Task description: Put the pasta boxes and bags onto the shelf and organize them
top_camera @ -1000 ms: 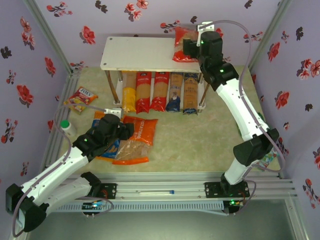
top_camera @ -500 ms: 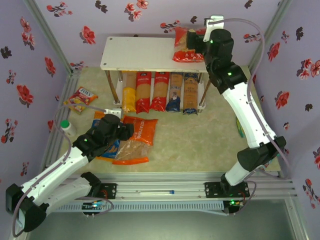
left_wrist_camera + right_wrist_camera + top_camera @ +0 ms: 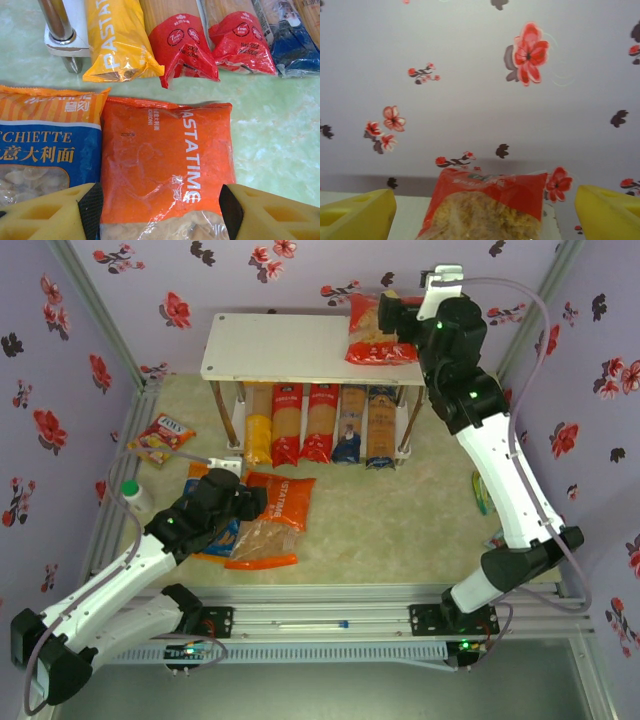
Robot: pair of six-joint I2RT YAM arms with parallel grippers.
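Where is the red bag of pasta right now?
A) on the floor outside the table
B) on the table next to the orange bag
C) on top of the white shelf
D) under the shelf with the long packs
C: the red bag lies on the top board of the white shelf, at its right end, above the long packs lined up underneath.

I run a lab test booth. Flowered lilac wall panels [image 3: 130, 280] and silver aluminium rails [image 3: 330, 592] box a green marbled tabletop [image 3: 400, 520].
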